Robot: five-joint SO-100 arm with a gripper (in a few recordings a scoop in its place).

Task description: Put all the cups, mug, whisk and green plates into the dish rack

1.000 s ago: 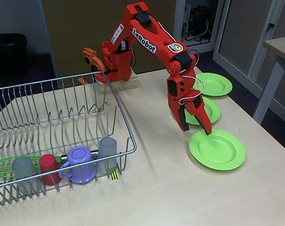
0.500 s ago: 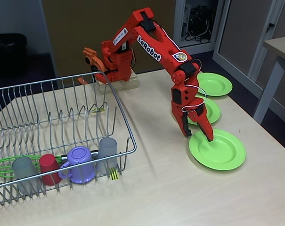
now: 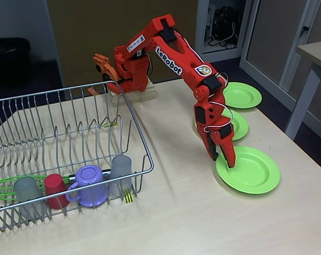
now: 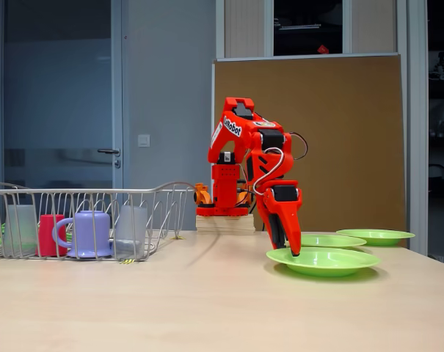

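Tabletop [image 3: 192,218]: cups and mug racked, plates left.
Tool [image 3: 226,159] narrow on nearest plate [image 3: 253,172] rim; next, pinch and lift.

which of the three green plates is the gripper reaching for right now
The front plate, nearest the table's front edge. The gripper has its fingertips down at that plate's left rim; the middle plate and far plate lie behind the arm, untouched.

Even, soft indoor light, no harsh glare. Faint soft shadows under green plates [image 4: 323,260] and dish rack [image 3: 70,154] on table [image 3: 192,218]. Both fixed views pretty sharp, slightly grainy. Dark far background top left, no obvious edge distortion.
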